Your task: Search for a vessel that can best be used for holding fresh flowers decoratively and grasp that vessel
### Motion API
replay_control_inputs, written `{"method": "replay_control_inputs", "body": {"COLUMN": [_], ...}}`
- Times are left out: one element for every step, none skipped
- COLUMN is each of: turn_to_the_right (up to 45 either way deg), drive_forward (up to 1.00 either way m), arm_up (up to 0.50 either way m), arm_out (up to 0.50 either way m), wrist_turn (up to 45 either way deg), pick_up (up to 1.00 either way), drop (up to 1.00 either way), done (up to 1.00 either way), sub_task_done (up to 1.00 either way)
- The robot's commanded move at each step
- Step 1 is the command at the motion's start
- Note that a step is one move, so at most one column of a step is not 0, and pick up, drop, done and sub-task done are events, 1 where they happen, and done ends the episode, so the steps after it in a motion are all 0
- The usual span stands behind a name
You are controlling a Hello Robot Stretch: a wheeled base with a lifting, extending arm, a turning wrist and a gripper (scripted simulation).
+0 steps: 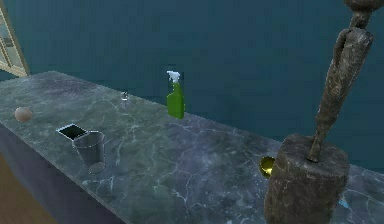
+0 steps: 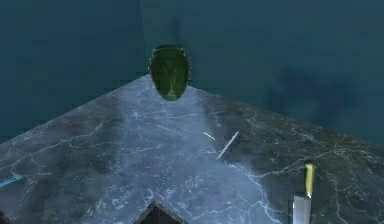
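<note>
A dark green, rounded vessel [image 2: 170, 72] stands at the far corner of the grey marble counter [image 2: 120, 150] in the arm side view, against the teal wall. In the forward view the same kind of marble counter [image 1: 190, 165] carries a small clear glass cup [image 1: 88, 147], a green spray bottle [image 1: 176, 96] with a white nozzle, and a tiny clear glass thing [image 1: 124, 96].
A tall brown statue [image 1: 318, 140] on a rough block rises at the forward view's right, with a small gold thing [image 1: 266, 166] beside it. A pale ball [image 1: 22, 115] and a dark square thing [image 1: 71, 131] lie left. A yellow-handled knife [image 2: 304, 195] and two thin pale slivers [image 2: 226, 146] lie on the counter.
</note>
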Motion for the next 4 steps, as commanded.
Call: {"method": "replay_control_inputs", "body": {"turn_to_the_right": [0.0, 0.0, 0.0, 0.0], "drive_forward": [0.00, 0.00, 0.00, 0.00], "arm_up": [0.38, 0.00, 0.00, 0.00], "arm_out": [0.00, 0.50, 0.00, 0.00], "wrist_turn": [0.0, 0.0, 45.0, 45.0], "pick_up": [0.00, 0.00, 0.00, 0.00], "drop": [0.00, 0.00, 0.00, 0.00], "done": [0.00, 0.00, 0.00, 0.00], "sub_task_done": [0.00, 0.00, 0.00, 0.00]}}
